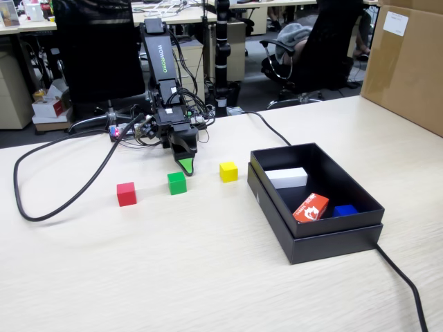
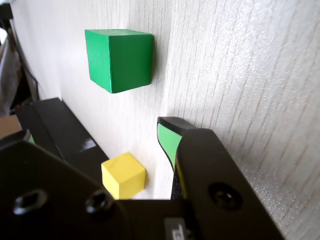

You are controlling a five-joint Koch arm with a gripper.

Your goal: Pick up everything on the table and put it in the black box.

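Note:
Three small cubes stand in a row on the beige table (image 1: pixel 208 277): red (image 1: pixel 126 194) at the left, green (image 1: pixel 176 182) in the middle, yellow (image 1: pixel 228 171) at the right. My gripper (image 1: pixel 185 163) hangs tip-down just behind the green cube, close above the table. In the wrist view my gripper (image 2: pixel 95 129) is open and empty; the green cube (image 2: pixel 120 60) lies ahead of the tips and the yellow cube (image 2: pixel 123 175) shows between the jaws, farther off. The black box (image 1: pixel 315 242) stands at the right and also shows in the wrist view (image 2: pixel 55 125).
In the box lie a white block (image 1: pixel 287 178), an orange-red carton (image 1: pixel 311 207) and a blue thing (image 1: pixel 344 210). A thick black cable (image 1: pixel 48 211) loops across the table's left; another (image 1: pixel 405 283) runs from the box. A brown cardboard carton (image 1: pixel 408 66) stands at the back right.

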